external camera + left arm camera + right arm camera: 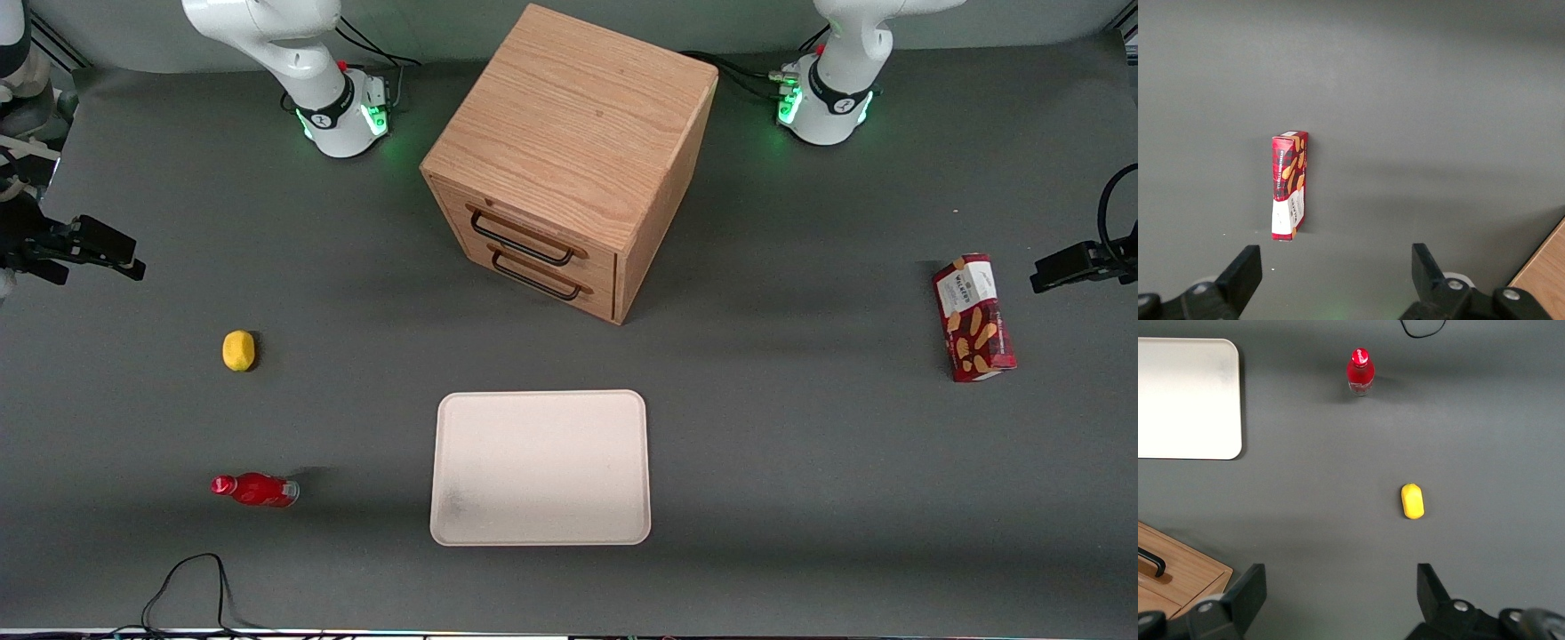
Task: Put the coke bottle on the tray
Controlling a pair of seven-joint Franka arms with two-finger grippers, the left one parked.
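The right arm's end effector (1338, 600) hangs high over the dark grey desk (800, 498), fingers spread wide, gripping nothing; from it the yellow lemon (1412, 501) sits around 1 o'clock, and the small red coke bottle with red cap and silvery base band (1360, 371) near 12, standing well apart from the cream-white rectangular tray (1185, 400). Bottle looks light, rigid, probably slick and easy to topple; I'd pinch the body mid-height. Can't read its label.
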